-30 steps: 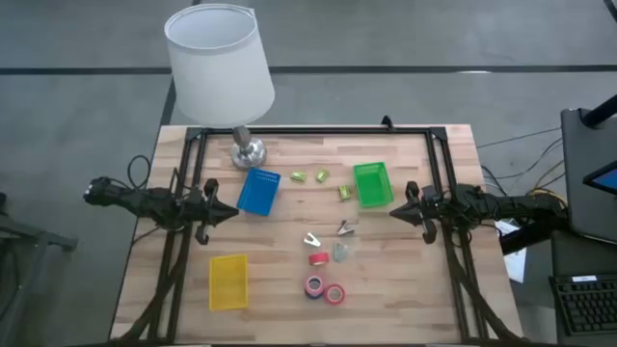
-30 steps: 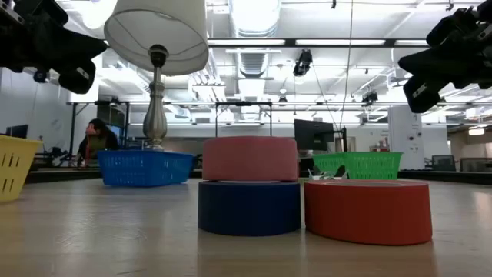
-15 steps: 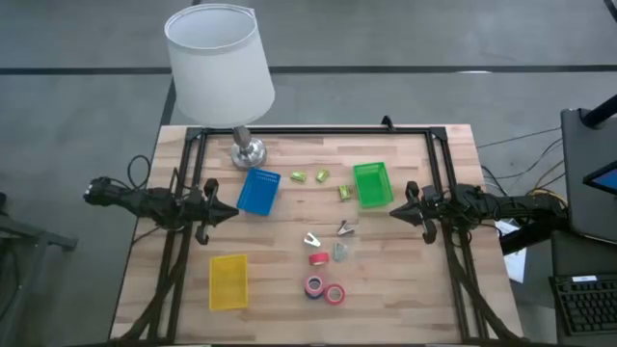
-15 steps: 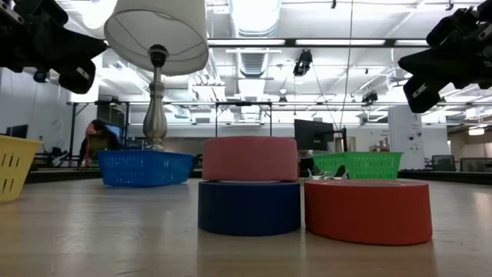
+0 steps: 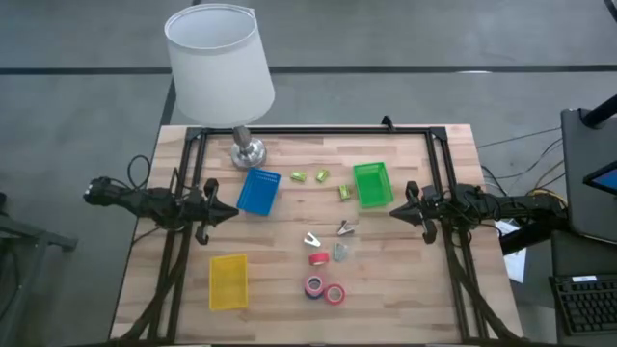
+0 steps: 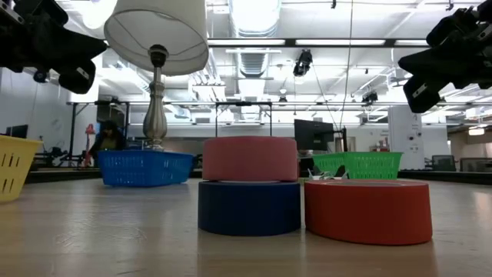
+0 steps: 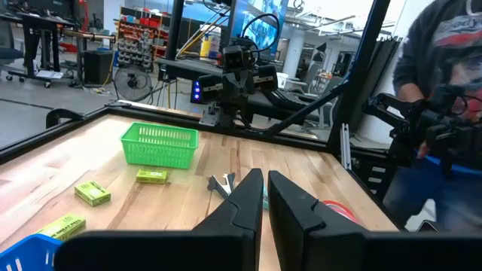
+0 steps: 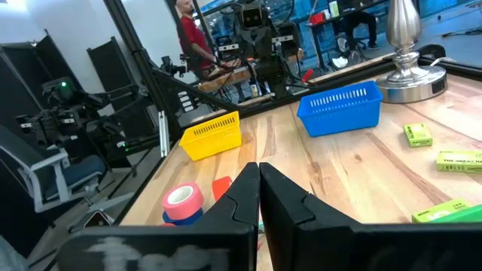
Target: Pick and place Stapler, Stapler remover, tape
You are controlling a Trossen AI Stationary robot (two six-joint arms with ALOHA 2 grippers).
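Observation:
Four tape rolls lie near the table's front middle: a pink roll (image 5: 314, 285) stacked on a dark blue one (image 6: 250, 206), a red roll (image 5: 335, 294) beside them, and another red roll (image 5: 317, 258) just behind. Two metal staple removers (image 5: 311, 239) (image 5: 345, 227) lie at the centre. Three small green box-shaped items (image 5: 299, 176) (image 5: 322, 174) (image 5: 344, 192) lie between the blue tray (image 5: 257, 191) and the green tray (image 5: 372, 184). My left gripper (image 5: 231, 211) hovers shut at the left side, and my right gripper (image 5: 395, 213) hovers shut at the right. Both are empty and well above the table.
A yellow tray (image 5: 228, 281) sits at the front left. A lamp with a white shade (image 5: 219, 60) and a metal base (image 5: 248, 151) stands at the far left. A black frame (image 5: 318, 131) borders the table. People show in the room beyond.

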